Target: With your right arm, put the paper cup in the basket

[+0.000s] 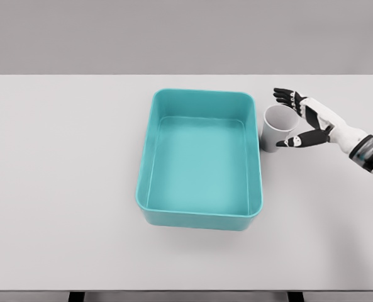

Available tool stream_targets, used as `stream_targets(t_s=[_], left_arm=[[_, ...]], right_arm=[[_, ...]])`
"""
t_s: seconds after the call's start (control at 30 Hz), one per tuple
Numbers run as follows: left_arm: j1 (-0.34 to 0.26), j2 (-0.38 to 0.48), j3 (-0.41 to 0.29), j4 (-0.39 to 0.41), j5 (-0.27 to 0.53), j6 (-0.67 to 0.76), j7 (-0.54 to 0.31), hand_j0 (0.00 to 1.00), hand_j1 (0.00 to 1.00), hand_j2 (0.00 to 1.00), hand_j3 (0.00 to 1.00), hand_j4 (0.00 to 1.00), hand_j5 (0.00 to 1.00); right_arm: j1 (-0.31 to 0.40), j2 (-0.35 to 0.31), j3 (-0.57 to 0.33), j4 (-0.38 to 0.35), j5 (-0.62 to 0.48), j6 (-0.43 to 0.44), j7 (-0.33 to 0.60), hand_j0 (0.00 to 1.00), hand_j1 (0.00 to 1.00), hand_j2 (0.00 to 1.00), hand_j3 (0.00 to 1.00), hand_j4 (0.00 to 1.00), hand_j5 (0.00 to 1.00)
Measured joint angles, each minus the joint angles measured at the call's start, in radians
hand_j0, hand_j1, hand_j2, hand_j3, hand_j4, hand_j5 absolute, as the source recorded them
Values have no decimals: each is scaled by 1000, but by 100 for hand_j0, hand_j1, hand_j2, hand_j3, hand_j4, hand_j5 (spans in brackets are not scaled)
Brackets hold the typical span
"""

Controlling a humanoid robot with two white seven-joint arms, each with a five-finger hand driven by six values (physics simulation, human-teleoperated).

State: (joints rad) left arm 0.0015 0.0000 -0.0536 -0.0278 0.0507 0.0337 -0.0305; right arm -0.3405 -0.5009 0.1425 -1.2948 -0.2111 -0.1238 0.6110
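Note:
A white paper cup (276,128) stands upright on the table, just right of the teal basket (200,215), close to its right wall near the far corner. My right hand (291,119) reaches in from the right edge and sits beside the cup on its right. The fingers (285,96) are spread behind the cup's rim and the thumb (294,141) points at its near side. The hand is open and not closed around the cup. The basket is a rectangular tub with nothing inside it. My left arm does not show.
The white table (60,163) spans the whole view, with its front edge at the bottom and its back edge against a grey wall.

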Motion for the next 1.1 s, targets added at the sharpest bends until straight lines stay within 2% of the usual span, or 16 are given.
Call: stream_targets(t_s=[0.3,0.67,1.1], left_arm=[[0,0,0,0,0,0,0,100,100,100,100,100,100],[0,0,0,0,0,0,0,100,100,100,100,100,100],[0,0,0,0,0,0,0,100,100,100,100,100,100]], right_arm=[[-14,2,-2,5,14,0,0,100,100,100,100,100,100],[-14,13,-5,7,83,-31,0,100,100,100,100,100,100],[-32,14,-11,6,100,-35,0,100,100,100,100,100,100]])
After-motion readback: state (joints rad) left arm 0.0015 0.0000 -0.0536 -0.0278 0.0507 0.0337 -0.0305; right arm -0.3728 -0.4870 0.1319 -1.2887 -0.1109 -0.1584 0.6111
